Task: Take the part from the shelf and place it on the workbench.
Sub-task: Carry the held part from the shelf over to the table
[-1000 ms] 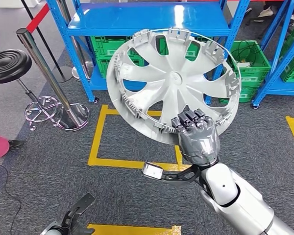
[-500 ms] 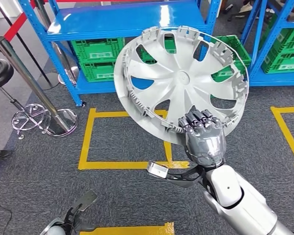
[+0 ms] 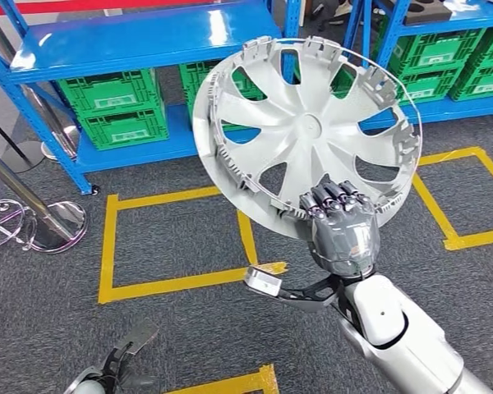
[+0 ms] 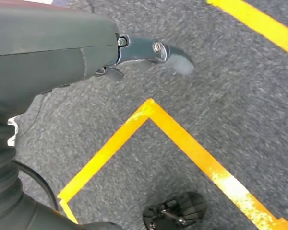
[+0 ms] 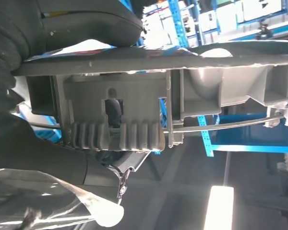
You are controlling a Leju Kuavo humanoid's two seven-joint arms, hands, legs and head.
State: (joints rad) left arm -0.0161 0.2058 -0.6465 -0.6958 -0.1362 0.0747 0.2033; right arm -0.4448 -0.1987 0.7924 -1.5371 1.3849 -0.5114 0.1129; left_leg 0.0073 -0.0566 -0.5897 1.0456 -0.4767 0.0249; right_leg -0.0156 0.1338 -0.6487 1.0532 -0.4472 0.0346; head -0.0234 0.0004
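The part is a large silver wheel cover (image 3: 309, 127) with curved spokes and clips around its rim. My right hand (image 3: 342, 234) grips its near lower rim and holds it up, tilted, in front of the blue shelf (image 3: 126, 41). In the right wrist view the rim's ribbed clip (image 5: 117, 134) lies close against the hand, with the thumb (image 5: 88, 21) clear of the cover's edge. My left hand (image 3: 117, 365) hangs low at the bottom left, holding nothing, one finger (image 4: 153, 50) stretched out over the carpet.
Green crates (image 3: 117, 107) sit on the shelf's low level, and more (image 3: 442, 57) stand on a second rack to the right. Yellow tape (image 3: 169, 283) marks squares on the grey carpet. A chrome post base (image 3: 57, 226) stands at the left.
The camera has turned to the right: shelf, tape and post have slid left, and the stool's black seat has left the picture. My right hand still holds the wheel cover the same way.
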